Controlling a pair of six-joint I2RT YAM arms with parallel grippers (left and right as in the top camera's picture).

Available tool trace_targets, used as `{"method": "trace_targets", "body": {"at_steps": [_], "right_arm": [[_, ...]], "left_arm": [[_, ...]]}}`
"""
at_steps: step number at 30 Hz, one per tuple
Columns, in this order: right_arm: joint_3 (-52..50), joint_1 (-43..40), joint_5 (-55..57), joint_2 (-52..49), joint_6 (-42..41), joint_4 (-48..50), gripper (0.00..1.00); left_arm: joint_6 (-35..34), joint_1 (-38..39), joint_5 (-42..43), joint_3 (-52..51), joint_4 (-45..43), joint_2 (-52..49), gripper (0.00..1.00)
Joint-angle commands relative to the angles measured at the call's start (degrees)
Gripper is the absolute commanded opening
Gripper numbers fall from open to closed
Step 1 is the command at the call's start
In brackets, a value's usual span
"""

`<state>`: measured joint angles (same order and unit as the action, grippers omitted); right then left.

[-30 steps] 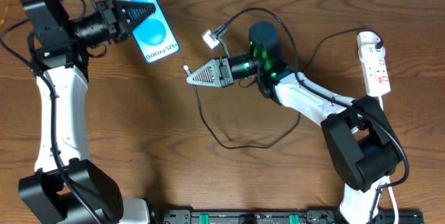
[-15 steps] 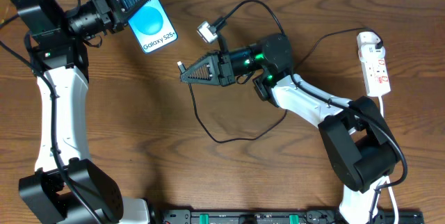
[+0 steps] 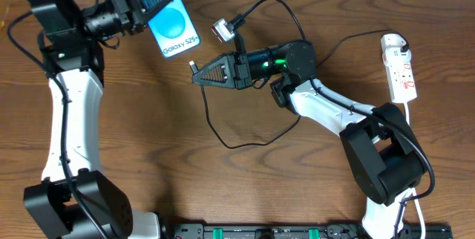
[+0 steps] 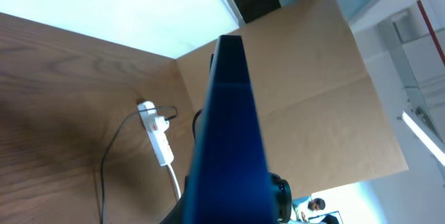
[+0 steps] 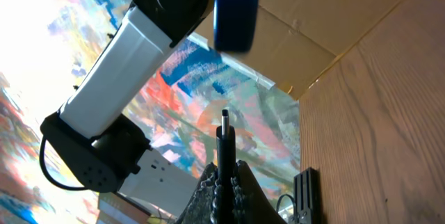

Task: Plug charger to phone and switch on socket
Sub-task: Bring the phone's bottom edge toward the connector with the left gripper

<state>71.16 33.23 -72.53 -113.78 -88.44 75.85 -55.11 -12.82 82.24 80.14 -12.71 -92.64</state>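
My left gripper (image 3: 165,3) is shut on the phone (image 3: 175,22), held up at the back left with its blue screen facing the overhead camera. The left wrist view shows the phone (image 4: 229,126) edge-on as a dark blue slab. My right gripper (image 3: 199,78) is shut on the charger's black plug tip (image 3: 191,67), just right of and below the phone. In the right wrist view the plug tip (image 5: 224,123) rises from the fingers (image 5: 240,182) toward the phone's lower end (image 5: 236,8), a gap apart. The charger cable (image 3: 223,139) loops over the table to its white adapter (image 3: 220,30). The socket (image 3: 401,68) lies far right.
The socket (image 4: 157,138) with its white cord also shows in the left wrist view on the wooden table (image 3: 148,135). The left arm's white link (image 5: 132,50) runs along the table's left side. A black rail (image 3: 297,231) runs along the front edge. Cardboard (image 4: 313,99) walls the table's far side.
The left arm has carried the phone a little to the right, closer to the plug tip. The right gripper moved up and left a second ago and has held nearly still since.
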Motion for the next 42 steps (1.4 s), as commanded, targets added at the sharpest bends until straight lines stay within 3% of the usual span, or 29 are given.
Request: {"method": "trace_targets", "body": {"at_steps": [1,42], "right_arm": [[0.4,0.3,1.9,0.2,-0.7,0.7,0.01],[0.4,0.2,1.2,0.2,0.2,1.8,0.01]], "left_arm": [[0.0,0.9,1.3,0.8,-0.7,0.5,0.07],[1.5,2.5,0.2,0.8,-2.1,0.5,0.07]]}}
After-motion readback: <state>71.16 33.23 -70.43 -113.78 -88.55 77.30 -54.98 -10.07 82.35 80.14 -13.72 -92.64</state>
